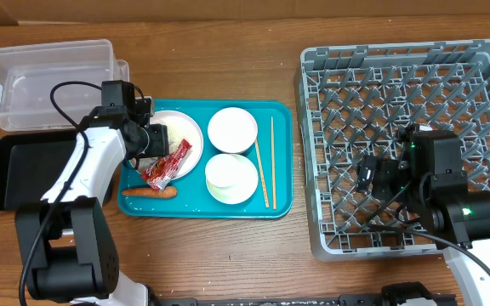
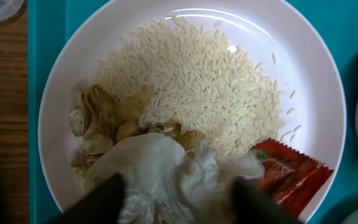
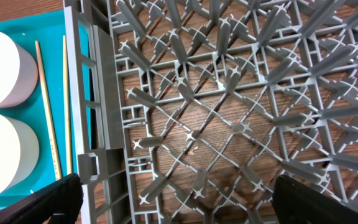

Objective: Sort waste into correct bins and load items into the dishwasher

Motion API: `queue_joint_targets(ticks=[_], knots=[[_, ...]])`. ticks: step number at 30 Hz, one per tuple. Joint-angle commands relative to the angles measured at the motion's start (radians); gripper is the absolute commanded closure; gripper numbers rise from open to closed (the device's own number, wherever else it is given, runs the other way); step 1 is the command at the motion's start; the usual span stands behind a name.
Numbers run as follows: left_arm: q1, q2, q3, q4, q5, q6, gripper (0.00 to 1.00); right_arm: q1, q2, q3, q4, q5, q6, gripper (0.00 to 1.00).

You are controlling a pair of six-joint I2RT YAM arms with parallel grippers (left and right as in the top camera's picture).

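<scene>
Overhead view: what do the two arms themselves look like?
The left arm has a white link, black joint housings, a black base and a looping black cable. The right arm is mostly black with small green lights and a white lower link. Both grippers' fingers look dark.

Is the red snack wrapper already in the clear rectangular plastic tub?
No, the red snack wrapper lies partly on the round white plate, outside the clear rectangular plastic tub.

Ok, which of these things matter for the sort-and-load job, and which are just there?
Job: plate, rice, crumpled white paper, red wrapper, carrot stick, bowls, chopsticks, clear tub, black tray, grey rack.
Just there: teal tray, wooden table.
</scene>
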Motion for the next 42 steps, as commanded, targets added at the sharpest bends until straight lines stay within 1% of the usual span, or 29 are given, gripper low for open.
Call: queue_joint_targets(ticks=[1,2,3,6,10,17,21,25,32,34,36,37,38,39,41,42], knots=[[-0.003,0.012,0.022,0.017,-0.009,0.010,0.66,-0.003,-0.001,0.026,0.005,0.014,-0.001,0.00],[-0.003,0.012,0.022,0.024,-0.009,0.010,0.75,-0.003,-0.001,0.026,0.005,0.013,-0.001,0.00],[-0.003,0.012,0.022,0.035,-0.009,0.010,0.95,-0.003,-0.001,0.026,0.005,0.014,-0.001,0.00],[-0.002,0.012,0.028,0.039,-0.010,0.010,0.96,-0.003,-0.001,0.026,0.005,0.013,-0.001,0.00],[0.000,0.008,0.078,-0.005,-0.011,0.010,0.96,-0.003,-0.001,0.026,0.005,0.014,-0.001,0.00],[0.014,-0.020,0.290,-0.140,-0.070,0.010,0.96,-0.003,-0.001,0.026,0.005,0.014,-0.001,0.00],[0.035,-0.028,0.399,-0.166,-0.127,0.010,0.96,-0.003,-0.001,0.026,0.005,0.014,-0.001,0.00],[0.070,-0.028,0.439,-0.099,-0.193,0.010,0.96,-0.003,-0.001,0.026,0.006,0.014,-0.001,0.00],[0.164,0.002,0.438,0.102,-0.196,0.009,0.96,-0.003,-0.001,0.026,0.006,0.014,-0.001,0.00],[0.183,0.021,0.438,0.140,-0.195,0.009,0.96,-0.003,-0.001,0.026,0.006,0.013,-0.001,0.00],[0.194,0.043,0.438,0.173,-0.195,0.009,0.96,-0.003,-0.001,0.026,0.006,0.014,-0.001,0.00],[0.196,0.055,0.438,0.184,-0.195,0.009,0.92,-0.003,-0.001,0.026,0.006,0.014,-0.001,0.00],[0.197,0.069,0.438,0.197,-0.195,0.009,0.86,-0.003,-0.001,0.026,0.006,0.013,-0.001,0.00],[0.197,0.082,0.438,0.206,-0.195,0.010,0.78,-0.003,-0.001,0.026,0.006,0.013,-0.001,0.00],[0.197,0.102,0.438,0.219,-0.195,0.010,0.69,-0.003,-0.001,0.026,0.005,0.013,-0.001,0.00],[0.197,0.105,0.438,0.220,-0.195,0.009,0.60,-0.003,-0.001,0.026,0.005,0.013,-0.001,0.00]])
